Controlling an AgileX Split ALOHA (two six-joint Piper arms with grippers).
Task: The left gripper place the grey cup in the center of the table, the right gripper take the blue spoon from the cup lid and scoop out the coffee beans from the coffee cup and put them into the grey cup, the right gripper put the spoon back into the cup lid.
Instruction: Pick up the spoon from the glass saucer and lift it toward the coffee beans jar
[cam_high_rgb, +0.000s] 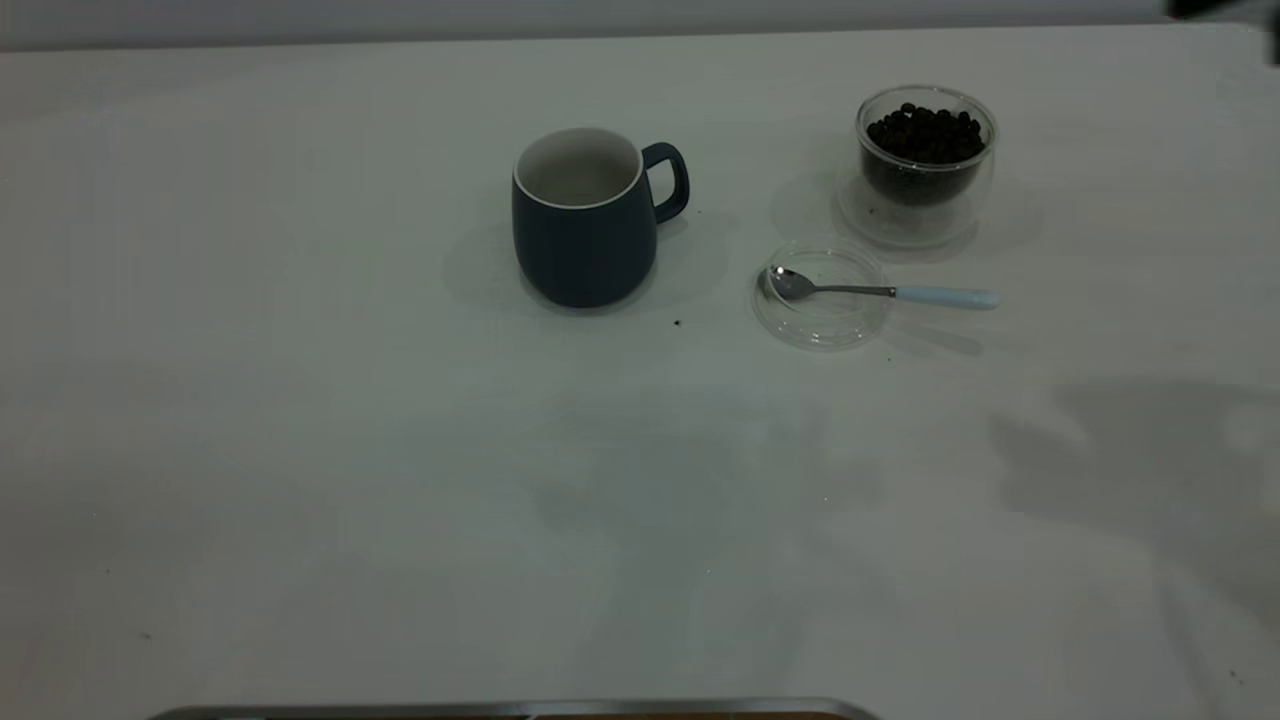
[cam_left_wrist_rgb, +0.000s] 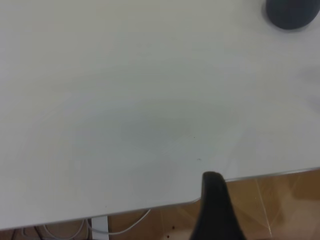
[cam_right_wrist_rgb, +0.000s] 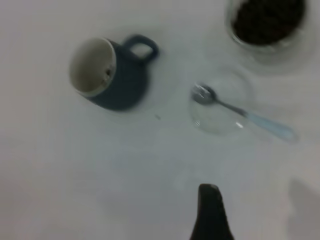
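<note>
Exterior view first: your grey cup (cam_high_rgb: 585, 220) is standing upright on the white table (cam_high_rgb: 300, 450), handle pointing toward the coffee cup (cam_high_rgb: 926, 160), which is a clear glass one packed with dark coffee beans (cam_high_rgb: 925, 135). Just in front of that glass sits the clear cup lid (cam_high_rgb: 822, 293), and the blue spoon (cam_high_rgb: 880, 292) lies across it, bowl inside the lid, pale blue handle sticking out over the rim away from the grey cup. You've also got a couple of stray dark specks on the table near the grey cup.

Only the tip of the right gripper shows up in that view, in the top-right corner, so you need the wrist cams.

On the right wrist view you only get one dark fingertip of the right gripper (cam_right_wrist_rgb: 210, 212) poking into frame, so I can't tell whether it's spread or closed. It's up above the table, holding nothing that I can see. The spoon (cam_right_wrist_rgb: 240, 112) and lid (cam_right_wrist_rgb: 220, 105) sit ahead of that fingertip, well apart from it, with the grey cup (cam_right_wrist_rgb: 107, 72) ahead and off to one side and the coffee cup (cam_right_wrist_rgb: 267, 22) farther out beyond the lid.

Left wrist view, same story: one dark finger of the left gripper (cam_left_wrist_rgb: 215, 210) over the table edge, can't tell its opening. The grey cup (cam_left_wrist_rgb: 292, 14) is far ahead of it, well apart, only its lower body visible.
</note>
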